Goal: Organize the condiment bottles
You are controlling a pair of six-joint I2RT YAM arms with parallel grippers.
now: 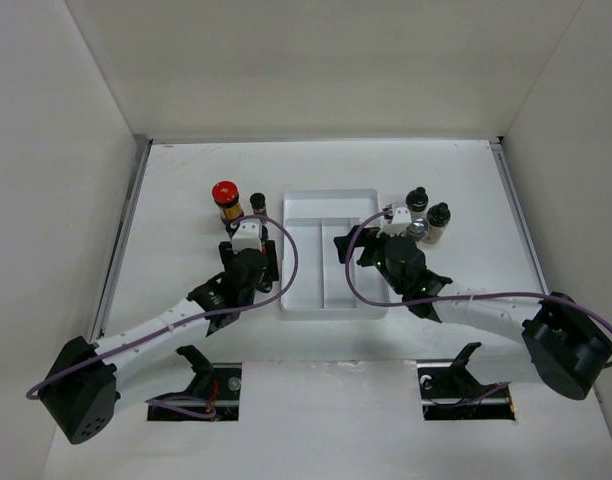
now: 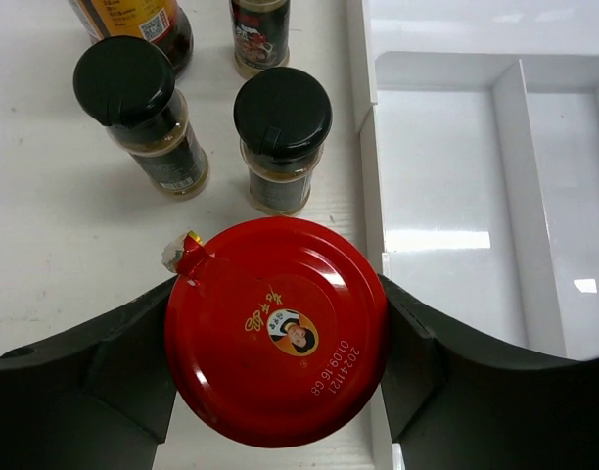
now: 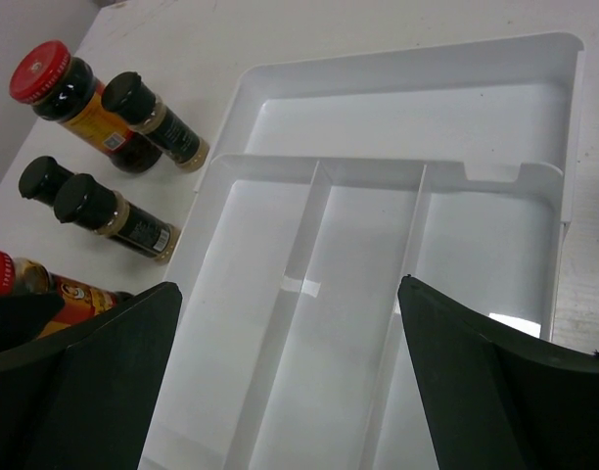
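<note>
**Left arm grips red-lidded jar beside tray**

We find the left gripper (image 1: pixel 248 238) clamped on the lid of the red-lidded amber glass jar (image 2: pixel 277 331), just left of the white plastic divided tray (image 3: pixel 309 220), presumably for loading. Three black-capped jars (image 2: pixel 282 113) stand beyond it. The right gripper (image 3: pixel 290 377) hangs wide open, holding nothing, over the tray.

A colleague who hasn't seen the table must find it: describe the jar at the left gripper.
Find the white divided tray; jars stand off its left edge. Nearest the arm bases, flanked by the left gripper, is the red-lidded jar: wider than the black-capped bottles beyond it, lid printed with a small portrait.
</note>
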